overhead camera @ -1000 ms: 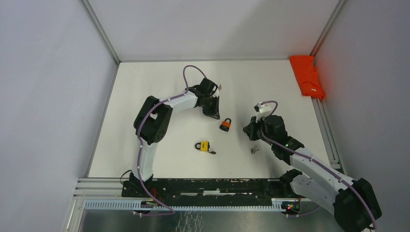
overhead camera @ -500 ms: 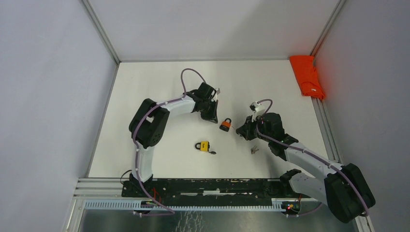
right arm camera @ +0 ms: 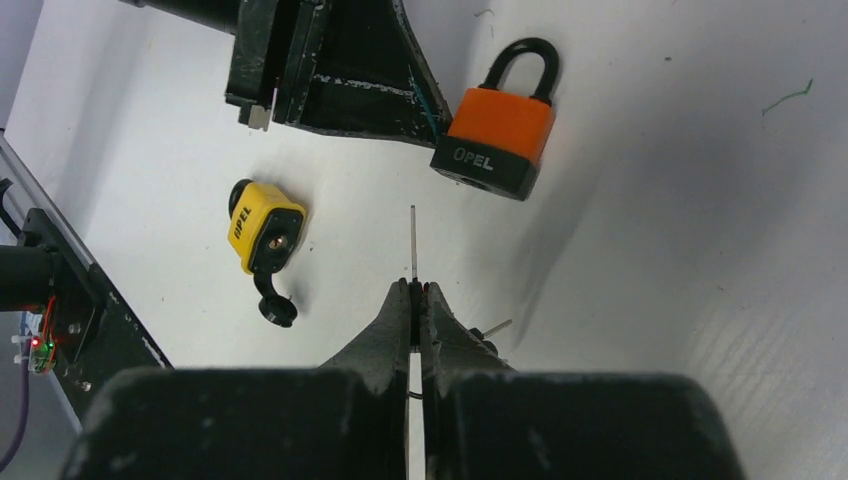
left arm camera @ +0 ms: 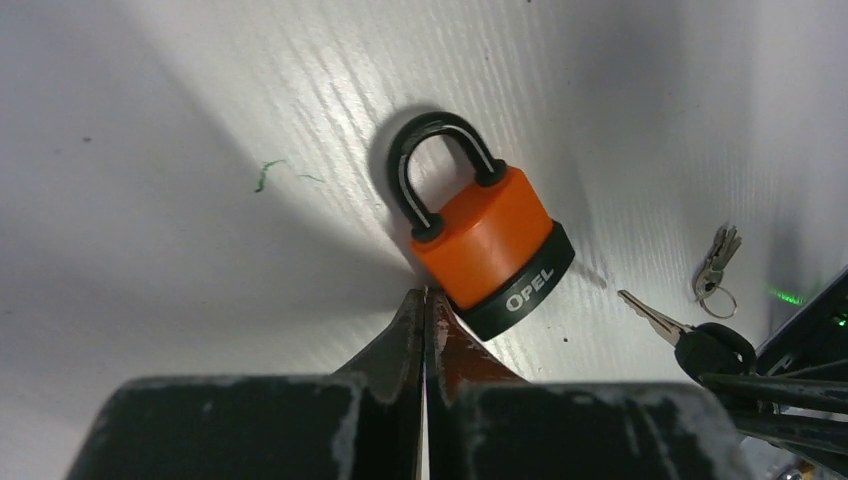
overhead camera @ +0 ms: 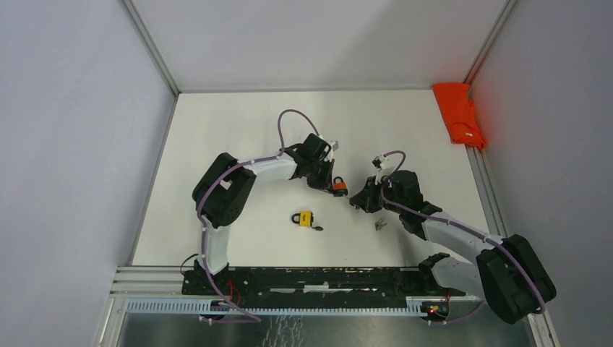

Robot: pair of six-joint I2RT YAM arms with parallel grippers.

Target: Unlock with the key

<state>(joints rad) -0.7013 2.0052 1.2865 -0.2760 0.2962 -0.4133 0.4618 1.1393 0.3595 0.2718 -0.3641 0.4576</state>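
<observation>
Key point(left arm camera: 655, 320) and orange padlock point(overhead camera: 337, 187) sit near each other in the middle of the white tabletop point(overhead camera: 238, 144). Nearer the arm bases lie a yellow padlock point(overhead camera: 305, 218) with a black piece at its near end and, off to the right, a small bunch of spare keys point(overhead camera: 379, 224). Just past those, the right gripper point(right arm camera: 413, 290) is closed tight on the key's black head, the thin blade sticking straight out from between its fingers toward the orange padlock's black base band, close to it but not touching. The orange padlock lies flat with its shackle seated in the body and pointing away from the bases. At its left side the left gripper point(left arm camera: 425, 297) has its fingers pressed together with nothing between them, the tips resting against the edge of the orange body. Far off at the tabletop's right rear corner lies a folded red cloth point(overhead camera: 457, 114).
</observation>
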